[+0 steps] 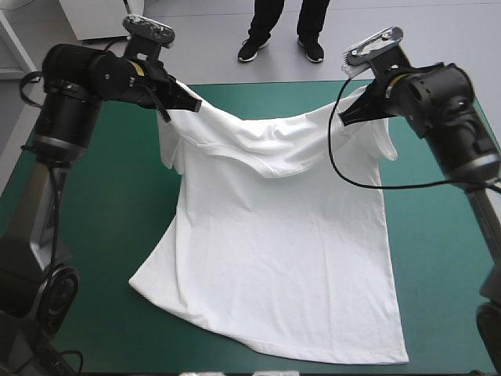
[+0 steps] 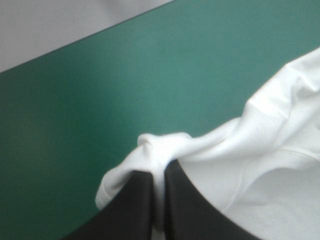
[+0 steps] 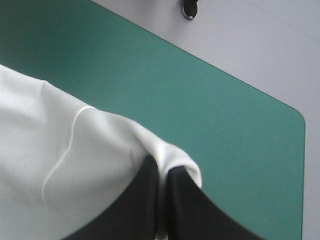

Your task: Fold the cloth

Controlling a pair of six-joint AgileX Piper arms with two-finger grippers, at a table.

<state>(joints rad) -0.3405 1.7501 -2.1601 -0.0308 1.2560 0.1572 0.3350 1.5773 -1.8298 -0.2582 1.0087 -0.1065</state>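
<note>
Two grips: the left pincer [image 1: 190,103] and the right pincer [image 1: 350,117] each have their black fingers pressed together on a pinch of the T-shirt [image 1: 274,258], one at each shoulder.
Cloth position: the shoulder edge is held up above the bench [image 1: 86,235] near its far edge and sags in the middle between the two pincers. The body and hem lie spread on the teal-green cover.
Long axis: it runs from the far edge to the near edge, with the collar far and the hem near.
Key relation: the cloth lies below both pincers and toward the robot. The held edge runs across the bench, at right angles to that axis.
Nearer arm: neither. Each holds the shoulder on its own side, at about the same height.
Likely step: a judgement, drawing the shirt toward the far side of the bench, both arms moving together.
Risk: the hem flares out to the left, so the edges may land askew, and the sagging collar could bunch.
</note>
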